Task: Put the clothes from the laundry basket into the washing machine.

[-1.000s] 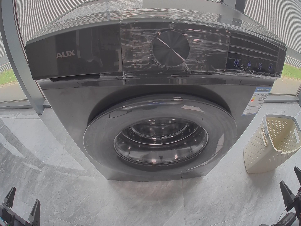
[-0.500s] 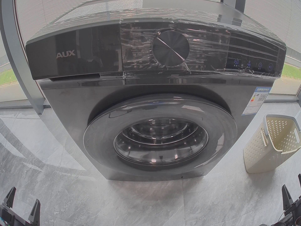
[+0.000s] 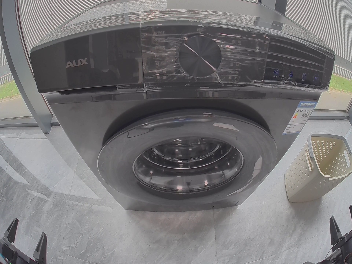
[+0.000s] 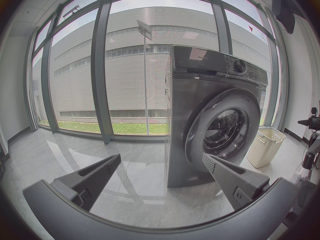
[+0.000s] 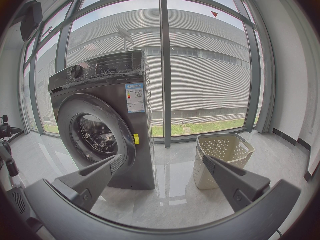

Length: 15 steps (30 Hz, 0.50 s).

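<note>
The dark grey washing machine stands straight ahead on the floor, its round glass door closed and the shiny drum showing through. A cream perforated laundry basket sits on the floor to the machine's right; what I see of its inside is bare wall, and its bottom is hidden. My left gripper hangs open low at the left, well short of the machine, holding nothing. My right gripper is open low at the right, just in front of the basket. The wrist views show each gripper open with nothing between its fingers.
Glossy grey tiled floor spreads wide on both sides of the machine. Tall windows with dark frames stand close behind it. A white wall closes off the room further to the right of the basket.
My right gripper has sunk lower toward the bottom right corner of the head view. The left gripper, machine and basket have not moved.
</note>
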Tool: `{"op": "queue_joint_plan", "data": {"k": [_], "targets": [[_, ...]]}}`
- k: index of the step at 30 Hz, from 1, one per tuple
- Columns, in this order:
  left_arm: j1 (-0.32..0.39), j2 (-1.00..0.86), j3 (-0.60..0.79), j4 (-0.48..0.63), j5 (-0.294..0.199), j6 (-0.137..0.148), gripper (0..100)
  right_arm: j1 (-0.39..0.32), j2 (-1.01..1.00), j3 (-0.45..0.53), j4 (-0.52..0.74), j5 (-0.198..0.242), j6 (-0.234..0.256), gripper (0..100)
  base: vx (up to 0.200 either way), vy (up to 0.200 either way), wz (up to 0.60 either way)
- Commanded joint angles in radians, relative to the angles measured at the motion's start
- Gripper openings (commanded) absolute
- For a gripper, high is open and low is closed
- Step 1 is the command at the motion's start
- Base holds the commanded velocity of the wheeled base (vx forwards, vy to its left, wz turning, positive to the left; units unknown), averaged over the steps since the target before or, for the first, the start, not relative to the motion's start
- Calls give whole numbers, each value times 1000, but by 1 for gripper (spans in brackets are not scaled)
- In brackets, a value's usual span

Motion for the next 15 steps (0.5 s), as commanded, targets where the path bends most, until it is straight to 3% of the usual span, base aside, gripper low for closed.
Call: {"op": "queue_joint_plan", "data": {"k": [1, 7, 15], "targets": [[0, -16, 18, 0, 1, 0, 100, 0, -11, 18, -1, 0, 0, 100, 0, 0, 0], [0, -16, 18, 0, 1, -2, 100, -3, -11, 18, 2, 38, -38, 100, 0, 0, 0], [0, -16, 18, -2, 2, -11, 100, 1, -11, 18, 5, 36, -26, 100, 0, 0, 0]]}}
